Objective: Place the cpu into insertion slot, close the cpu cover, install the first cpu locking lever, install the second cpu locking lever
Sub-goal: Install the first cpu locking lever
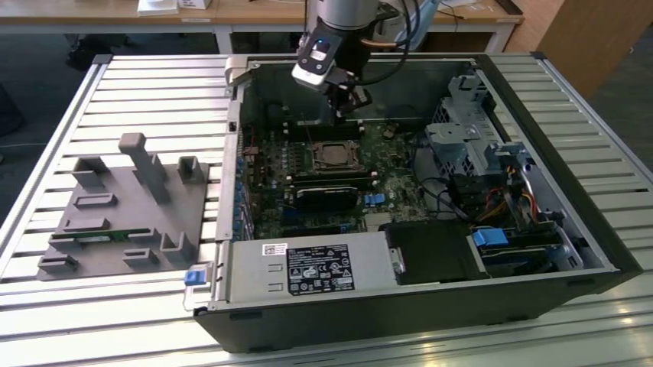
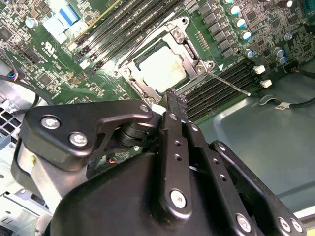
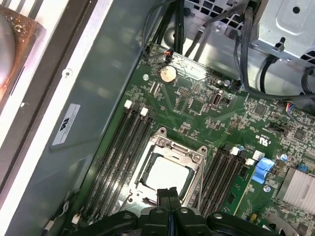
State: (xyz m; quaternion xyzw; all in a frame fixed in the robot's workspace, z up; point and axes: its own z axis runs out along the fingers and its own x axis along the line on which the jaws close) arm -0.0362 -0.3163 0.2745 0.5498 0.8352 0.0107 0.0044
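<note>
Small flat square silvery-beige cpu (image 3: 167, 174) sits flat in the square black insertion slot w/ silvery rim (image 1: 332, 155) on the green circuit board (image 3: 197, 105). The thin silvery cpu cover (image 3: 179, 150) frame lies flat around it, long black memory slots (image 3: 118, 157) hug both sides, and there's open room above + bare grey case panel (image 2: 256, 142) past the slots. Cpu is square so no long axis, metal top up, edges parallel to the mem slots. Black gripper (image 2: 173, 94) fingers are pressed together w/ nothing between, tips just over the socket's near edge, and a thin silver wire locking lever (image 2: 229, 82) angles out over the slots just beside them.
</note>
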